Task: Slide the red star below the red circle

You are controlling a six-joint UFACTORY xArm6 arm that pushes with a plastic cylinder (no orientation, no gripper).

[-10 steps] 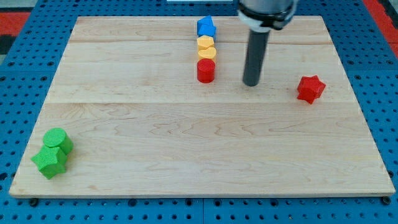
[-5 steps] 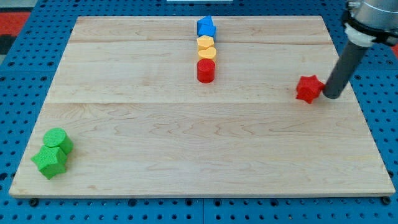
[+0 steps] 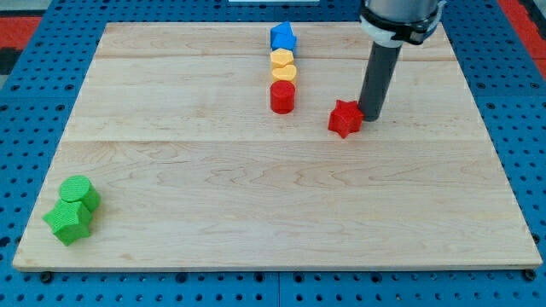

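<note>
The red star (image 3: pixel 345 118) lies on the wooden board (image 3: pixel 273 196), right of and slightly below the red circle (image 3: pixel 282 96). My tip (image 3: pixel 369 116) touches the star's right side. The red circle is the lowest of a column at the view's top centre, under a yellow heart (image 3: pixel 283 74), a yellow hexagon (image 3: pixel 282 58) and a blue block (image 3: pixel 282 37).
Two green blocks (image 3: pixel 72 210) sit together at the board's bottom left corner. The board rests on a blue pegboard surface (image 3: pixel 26 128).
My tip swung from beside the red circle to the star's right side, then pushed the star left, from near the right edge to close by the red circle.
</note>
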